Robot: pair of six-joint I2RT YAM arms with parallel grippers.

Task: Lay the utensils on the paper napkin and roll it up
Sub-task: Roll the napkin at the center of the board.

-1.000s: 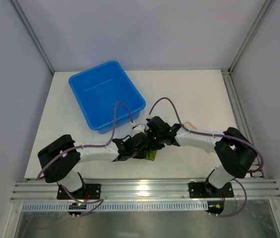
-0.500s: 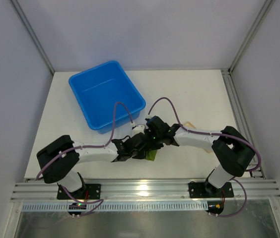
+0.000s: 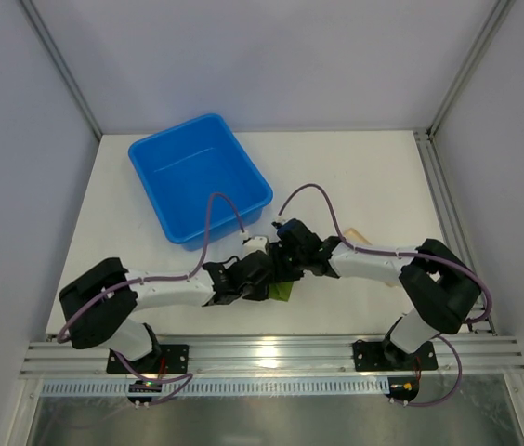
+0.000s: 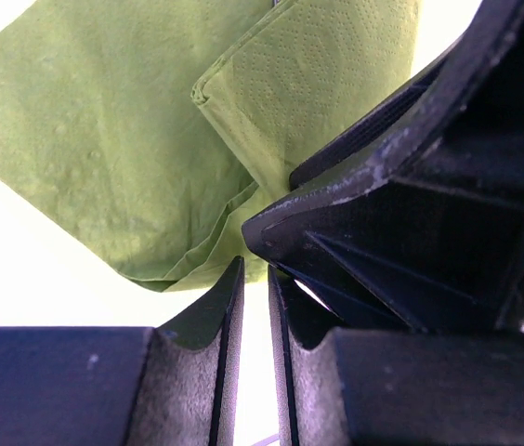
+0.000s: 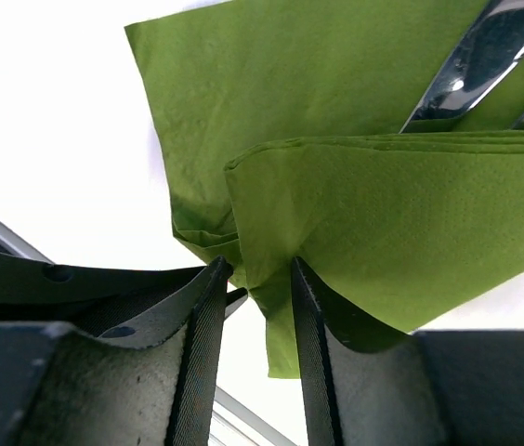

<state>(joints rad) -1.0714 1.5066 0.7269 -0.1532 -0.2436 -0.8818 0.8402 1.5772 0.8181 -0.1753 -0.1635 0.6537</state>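
Observation:
The green paper napkin lies on the white table, partly folded over itself. It also shows in the left wrist view, and a corner shows in the top view. Two shiny utensils stick out from under the folded layer at the top right. My right gripper is partly open around a folded edge of the napkin. My left gripper is shut with nothing between its jaws, its tips at the napkin's near edge. In the top view both grippers, left and right, meet over the napkin.
A blue bin stands at the back left. A beige cylinder lies behind the right arm. The right gripper's black body fills the right of the left wrist view. The table's near rail is close.
Both grippers are still over the napkin. The left arm's elbow has moved left and down. The bin has not moved.

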